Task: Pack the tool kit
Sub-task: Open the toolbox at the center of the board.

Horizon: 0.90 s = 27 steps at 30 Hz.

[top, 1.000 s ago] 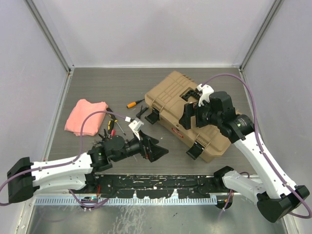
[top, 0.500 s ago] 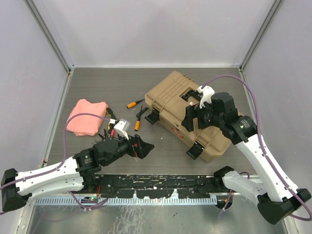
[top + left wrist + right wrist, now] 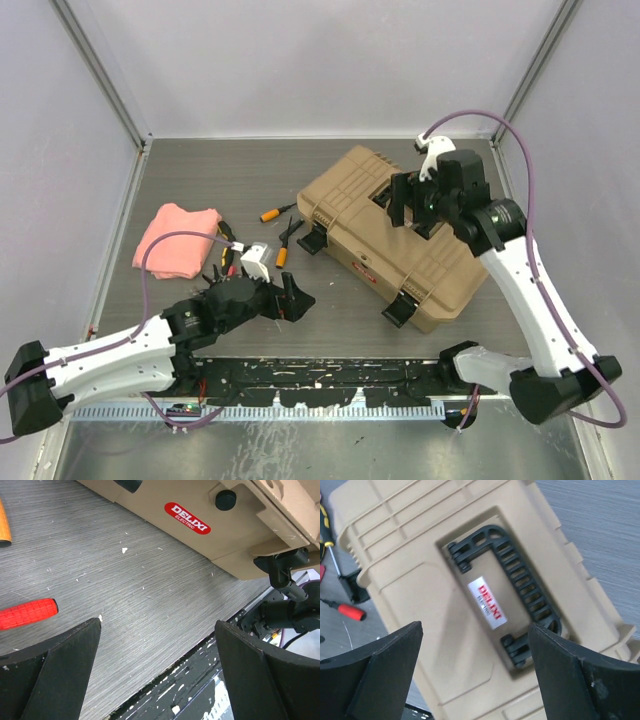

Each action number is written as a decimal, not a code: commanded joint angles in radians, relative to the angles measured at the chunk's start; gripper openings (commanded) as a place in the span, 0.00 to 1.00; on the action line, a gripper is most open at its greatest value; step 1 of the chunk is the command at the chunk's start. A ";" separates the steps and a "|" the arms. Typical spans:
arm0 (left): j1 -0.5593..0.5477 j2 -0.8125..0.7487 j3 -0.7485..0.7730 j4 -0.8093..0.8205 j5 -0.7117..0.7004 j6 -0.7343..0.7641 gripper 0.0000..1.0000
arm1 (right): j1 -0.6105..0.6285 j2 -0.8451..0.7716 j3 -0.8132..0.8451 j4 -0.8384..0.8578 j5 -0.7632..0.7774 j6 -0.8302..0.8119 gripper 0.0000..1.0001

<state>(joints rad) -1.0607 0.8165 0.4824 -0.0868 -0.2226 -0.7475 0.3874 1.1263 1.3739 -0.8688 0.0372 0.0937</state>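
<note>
Left jaws: spread wide and holding nothing; the two fingers (image 3: 55,675) frame a bare stretch of grey surface (image 3: 150,605).
Ahead of the left jaws: the tan case (image 3: 240,530) shows its front wall, with its red label (image 3: 187,517) just beyond the gap between the fingers.
Off the left jaws' side: a red-handled screwdriver (image 3: 27,615) lies flat just past one fingertip, and an orange handle (image 3: 3,525) lies farther out at the edge of the wrist view.
Right jaws: also spread wide and empty, hanging above the case lid without touching it.
Under the right jaws: the black carry handle (image 3: 520,580) lies folded in its recess, centred between the fingers (a white sticker with red lettering (image 3: 491,602) sits inside its loop).
Latches: two black latches (image 3: 403,305) stick out from the case's front wall on the side toward the left jaws; the lid looks shut.
Loose tools: an orange-handled screwdriver (image 3: 272,213) and a small cluster of tools (image 3: 228,255) lie on the surface outside the case, behind and beside the left jaws.
Pink cloth (image 3: 178,240): folded, behind the left jaws and well apart from the case.
</note>
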 commanded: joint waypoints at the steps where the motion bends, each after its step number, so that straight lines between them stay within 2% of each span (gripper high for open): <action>1: 0.016 -0.049 0.036 -0.015 0.017 -0.006 0.98 | -0.191 0.077 0.047 0.044 -0.224 -0.012 0.90; 3: 0.020 -0.065 0.031 -0.025 0.017 -0.004 0.98 | -0.270 0.113 0.045 0.056 -0.314 -0.007 0.89; 6: 0.027 -0.086 0.022 -0.025 0.019 -0.003 0.98 | -0.302 0.162 0.068 0.029 -0.373 0.016 0.90; 10: 0.038 -0.089 0.020 -0.022 0.030 0.003 0.98 | -0.327 0.079 -0.044 0.089 -0.261 0.185 0.95; 12: 0.046 -0.082 0.022 -0.013 0.039 0.010 0.98 | -0.328 0.018 -0.108 0.139 -0.264 0.229 0.95; 16: 0.058 -0.052 0.032 -0.003 0.073 0.017 0.98 | -0.328 -0.052 -0.141 0.136 -0.183 0.408 0.96; 20: 0.059 -0.032 0.035 0.012 0.089 0.020 0.98 | -0.328 -0.047 -0.127 0.056 -0.116 0.490 0.96; 27: 0.069 -0.042 0.031 0.018 0.095 0.020 0.98 | -0.328 0.016 -0.109 -0.014 -0.066 0.522 0.98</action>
<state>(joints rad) -1.0008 0.7898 0.4824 -0.1188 -0.1410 -0.7433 0.0631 1.1099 1.2419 -0.8326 -0.0834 0.5571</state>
